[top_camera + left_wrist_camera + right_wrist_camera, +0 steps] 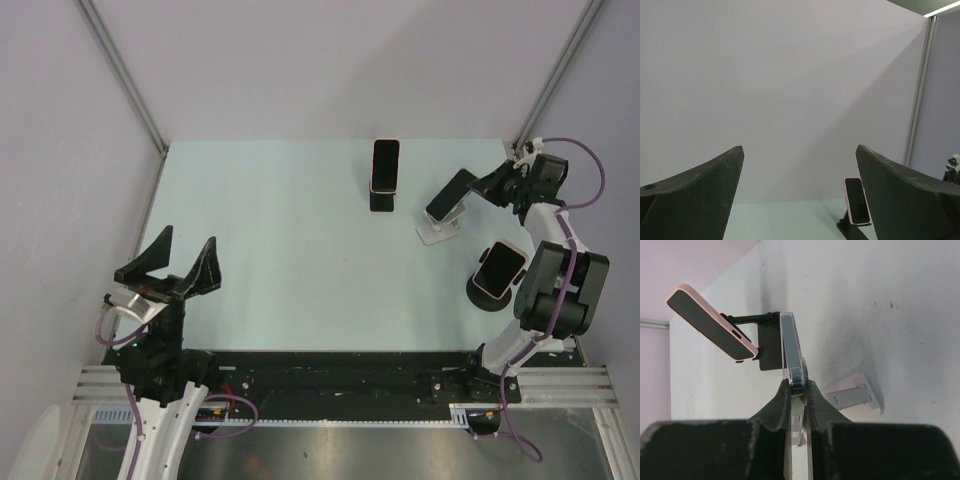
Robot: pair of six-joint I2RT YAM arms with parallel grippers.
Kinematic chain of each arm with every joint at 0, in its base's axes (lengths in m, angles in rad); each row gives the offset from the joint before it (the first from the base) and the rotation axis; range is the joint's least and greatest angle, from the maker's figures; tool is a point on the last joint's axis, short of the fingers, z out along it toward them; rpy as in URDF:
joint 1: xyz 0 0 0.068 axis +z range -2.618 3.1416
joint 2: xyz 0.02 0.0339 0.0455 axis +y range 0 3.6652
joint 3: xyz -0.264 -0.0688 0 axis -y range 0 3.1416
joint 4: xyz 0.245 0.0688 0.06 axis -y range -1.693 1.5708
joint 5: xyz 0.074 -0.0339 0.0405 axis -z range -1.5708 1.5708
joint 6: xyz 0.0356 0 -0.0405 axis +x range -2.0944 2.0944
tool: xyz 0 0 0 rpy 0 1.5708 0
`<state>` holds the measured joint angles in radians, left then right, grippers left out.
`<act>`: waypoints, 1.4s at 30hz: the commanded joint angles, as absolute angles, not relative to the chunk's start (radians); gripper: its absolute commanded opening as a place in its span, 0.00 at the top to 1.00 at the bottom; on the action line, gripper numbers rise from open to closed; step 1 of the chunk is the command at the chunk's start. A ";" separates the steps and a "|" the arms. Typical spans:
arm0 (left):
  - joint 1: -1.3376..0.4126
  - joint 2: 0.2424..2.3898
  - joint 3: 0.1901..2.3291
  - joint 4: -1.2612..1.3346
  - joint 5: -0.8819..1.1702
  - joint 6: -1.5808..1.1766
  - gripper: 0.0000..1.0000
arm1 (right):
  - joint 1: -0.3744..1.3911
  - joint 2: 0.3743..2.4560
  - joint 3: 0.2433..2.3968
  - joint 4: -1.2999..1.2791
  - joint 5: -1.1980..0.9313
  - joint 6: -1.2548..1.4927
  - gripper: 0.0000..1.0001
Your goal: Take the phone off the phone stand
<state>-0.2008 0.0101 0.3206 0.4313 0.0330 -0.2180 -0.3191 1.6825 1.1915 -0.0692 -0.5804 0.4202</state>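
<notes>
the phone point(449, 194) is leaning on the white stand point(438, 231), its long axis slanting up toward the right gripper point(481, 187), which is clamping its upper end. the stand's cradle is hiding under the phone. the left gripper point(188, 246) is held up with its fingers wide apart.

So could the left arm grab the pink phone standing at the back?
Maybe, if it stretches far enough: the left gripper is open, and only bare table lies between it and the pink phone on its black stand.
</notes>
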 commanded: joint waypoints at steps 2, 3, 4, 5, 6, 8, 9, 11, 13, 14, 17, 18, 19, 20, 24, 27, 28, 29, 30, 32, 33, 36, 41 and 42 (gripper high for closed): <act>-0.206 0.018 0.324 0.439 0.044 -0.225 0.00 | -0.330 1.577 1.193 -0.028 -0.580 0.394 1.00; -0.206 0.020 0.324 0.437 0.044 -0.227 0.00 | -0.330 1.562 1.190 -0.022 -0.584 0.391 1.00; -0.206 0.021 0.324 0.437 0.044 -0.227 0.00 | -0.330 1.549 1.187 -0.017 -0.586 0.393 1.00; -0.206 0.026 0.324 0.439 0.048 -0.230 0.00 | -0.330 1.522 1.184 -0.012 -0.586 0.394 1.00; -0.206 0.029 0.325 0.439 0.049 -0.232 0.00 | -0.330 1.508 1.183 -0.011 -0.586 0.396 1.00; -0.206 0.040 0.325 0.439 0.055 -0.236 0.00 | -0.331 1.462 1.181 -0.011 -0.591 0.400 1.00; -0.206 0.044 0.327 0.439 0.057 -0.238 0.00 | -0.330 1.444 1.178 -0.011 -0.597 0.405 1.00; -0.206 0.060 0.331 0.436 0.063 -0.239 0.00 | -0.321 1.392 1.175 -0.011 -0.606 0.416 1.00; -0.206 0.089 0.337 0.436 0.067 -0.244 0.00 | -0.305 1.359 1.166 -0.012 -0.609 0.419 1.00; -0.206 0.104 0.344 0.428 0.067 -0.247 0.00 | -0.279 1.339 1.164 -0.011 -0.607 0.420 1.00; -0.206 0.179 0.377 0.391 0.078 -0.253 0.00 | -0.230 1.278 1.149 -0.029 -0.606 0.423 1.00; -0.206 0.199 0.386 0.381 0.084 -0.261 0.00 | -0.191 1.249 1.144 -0.035 -0.600 0.422 1.00; -0.206 0.243 0.409 0.368 0.098 -0.264 0.00 | -0.170 1.237 1.132 -0.041 -0.594 0.422 1.00; -0.206 0.268 0.425 0.332 0.106 -0.267 0.00 | -0.151 1.224 1.128 -0.057 -0.588 0.419 1.00; -0.218 0.400 0.514 0.212 0.121 -0.296 0.00 | -0.026 1.174 1.095 -0.075 -0.581 0.423 1.00; -0.239 0.526 0.595 0.102 0.127 -0.307 0.00 | 0.061 1.147 1.059 -0.055 -0.591 0.439 1.00; -0.253 0.601 0.633 0.057 0.144 -0.305 0.00 | 0.078 1.141 1.051 -0.051 -0.592 0.443 1.00; -0.262 0.632 0.647 0.043 0.196 -0.304 0.00 | 0.096 1.141 1.031 -0.040 -0.595 0.448 1.00; -0.274 0.662 0.659 0.034 0.213 -0.304 0.00 | 0.115 1.141 1.022 -0.029 -0.598 0.459 1.00; -0.337 0.725 0.683 0.020 0.201 -0.304 0.00 | 0.173 1.140 0.997 -0.009 -0.598 0.471 1.00; -0.368 0.741 0.686 0.017 0.172 -0.293 0.00 | 0.190 1.143 0.970 0.032 -0.597 0.475 1.00; -0.494 0.787 0.698 0.009 0.068 -0.246 0.00 | 0.251 1.160 0.925 0.078 -0.606 0.500 1.00; -0.643 0.870 0.732 0.008 -0.044 -0.226 0.00 | 0.333 1.186 0.876 0.120 -0.592 0.523 1.00; -0.669 0.908 0.741 -0.018 -0.095 -0.216 0.00 | 0.336 1.192 0.871 0.124 -0.591 0.526 1.00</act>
